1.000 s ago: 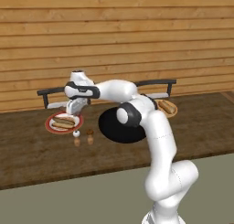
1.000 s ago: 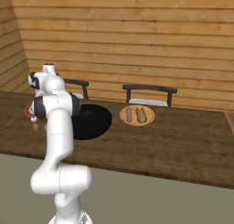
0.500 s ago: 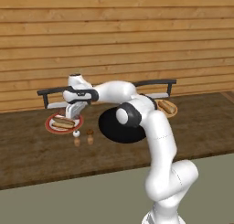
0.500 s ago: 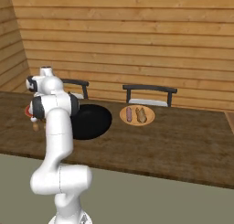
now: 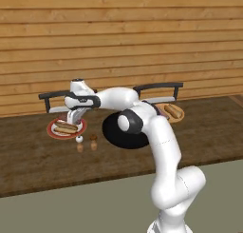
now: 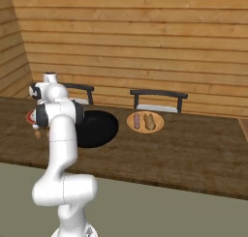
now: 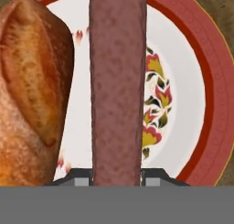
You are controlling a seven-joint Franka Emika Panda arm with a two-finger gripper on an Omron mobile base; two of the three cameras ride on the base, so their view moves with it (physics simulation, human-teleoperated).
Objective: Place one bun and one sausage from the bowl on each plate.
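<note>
Pincer clamped on a sausage, dark reddish-brown, running straight up the hand view from betw. the tips; jaws pressed to its sides. Sausage sits right over the white plate w/ red rim, floral pattern showing just beside it; can't tell if it's touching the plate or a hair above. Right next to the sausage, on the same plate, a golden-orange bun, lying alongside, v. near, poss. touching.

From the left base view: pincer pointing down over that red-rimmed plate, bun seen as a pale and dark strip under it. Just beside the plate, nearer the robot, two small shakers upright on the desk.

Further out from the pincer, behind the arm's elbow: the black bowl, partly hidden by the arm.

Well apart from the pincer, beyond the bowl: tan-orange plate w/ the second sausage and the paler lumpy bun side by side on it, near each other.

Two dark chairs stand behind the desk, wooden plank wall beyond.
</note>
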